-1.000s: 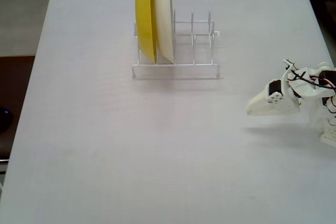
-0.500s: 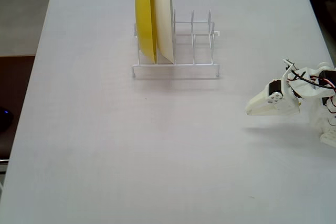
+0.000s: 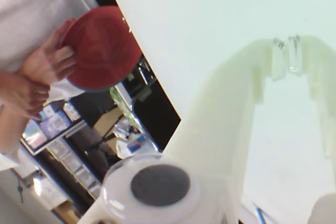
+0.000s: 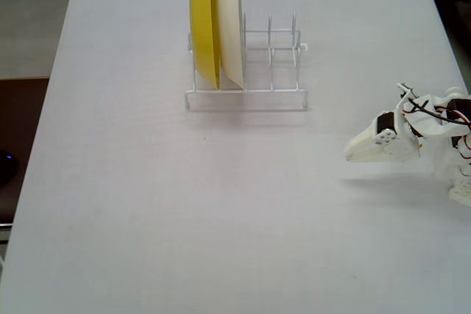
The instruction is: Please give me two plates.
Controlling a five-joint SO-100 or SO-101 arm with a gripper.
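The pincer (image 3: 286,56) reached up the right side of the wrist view, its two pale fingers running almost parallel and their clear tips nearly touching, with only a thin slit between them and nothing held there. In the fixed view the same pincer (image 4: 352,154) lay low at the right edge of the white table (image 4: 147,204), pointing left, its fingers drawn together.

Well away from the pincer, up and to its left in the fixed view, stood a white wire dish rack (image 4: 246,93). Its two slots farthest from the pincer each held a plate on edge: a yellow plate (image 4: 204,23) at the outer end and a cream-white plate (image 4: 230,23) just beside it, the two nearly touching. The slots nearer the pincer held nothing.

In the wrist view, far to the left of the fingertips and beyond the table's edge, a person's hand (image 3: 50,59) gripped a red plate (image 3: 102,45) by its left rim, tilted with its face towards the camera. A thin bluish edge showed along the red plate's lower rim; whether that was the light blue plate stacked behind it could not be told.
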